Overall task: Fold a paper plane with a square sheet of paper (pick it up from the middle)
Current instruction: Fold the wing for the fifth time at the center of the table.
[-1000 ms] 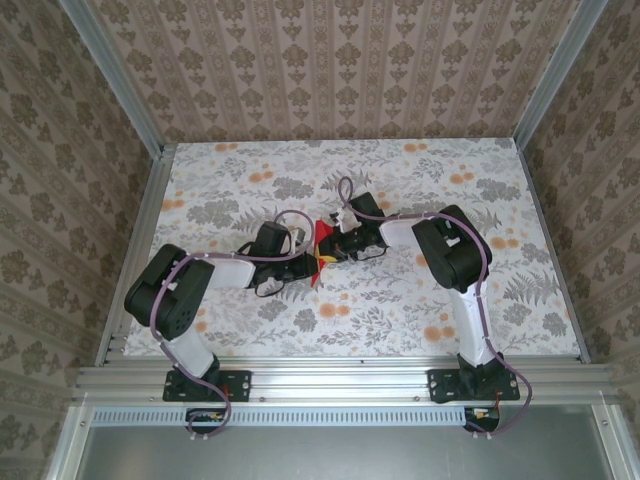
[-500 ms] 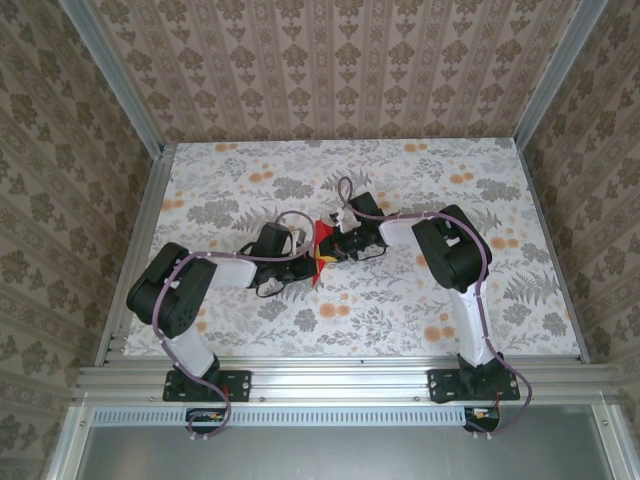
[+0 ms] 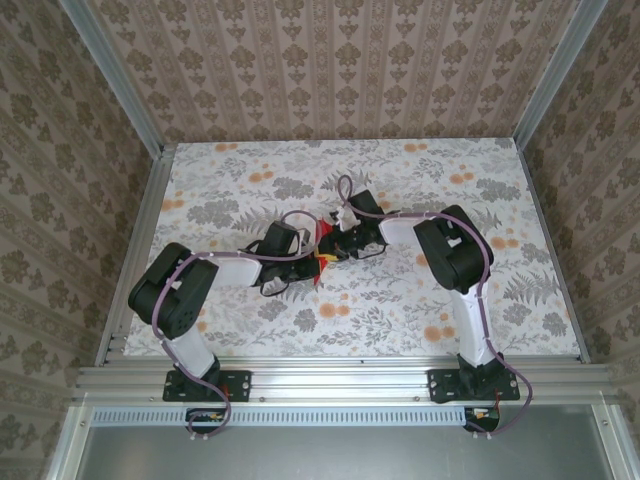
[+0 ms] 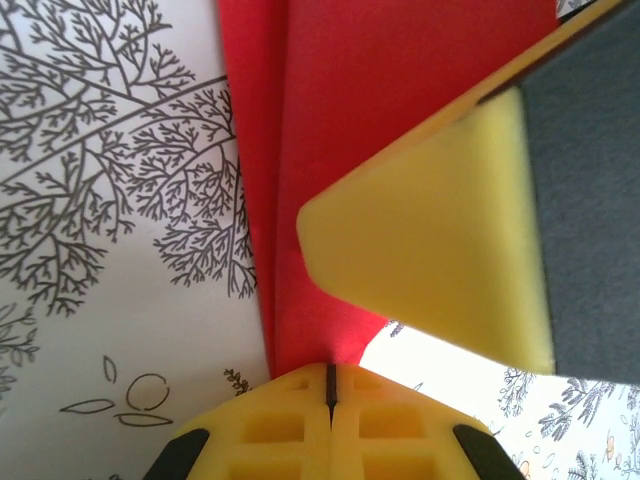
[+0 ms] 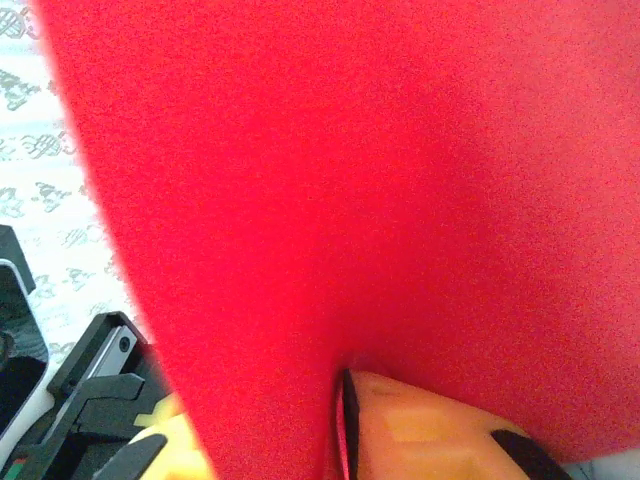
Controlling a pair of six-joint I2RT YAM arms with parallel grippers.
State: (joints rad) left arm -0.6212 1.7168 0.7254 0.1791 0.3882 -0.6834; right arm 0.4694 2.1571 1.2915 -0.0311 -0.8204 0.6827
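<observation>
Left gripper (image 4: 330,385) is clamped shut on the narrow lower end of the folded red paper (image 4: 390,100). In its wrist view we see its two yellow fingertips meet at a thin dark seam where the paper comes to a point. Above that point the paper fans upward in at least two overlapping layers, with a long straight fold edge on the left side.

A yellow, wedge-shaped finger (image 4: 430,250) of the right gripper (image 3: 328,248) crosses in front of the red surface from the right. In the right wrist view the red paper sits very close to the lens, running down beside one yellow fingertip. We cannot tell from this whether those jaws are closed on it or parted.

From above, both grippers meet nose to nose near the middle of the flower-patterned counter (image 3: 420,180), with slivers of red showing between them. The paper is held up off the surface.

We judge this to be mid-fold, with one gripper anchoring the tip while the other works a flap. The next move probably calls for a firm anchor and a press along the fold line, without tearing the thin sheet.
</observation>
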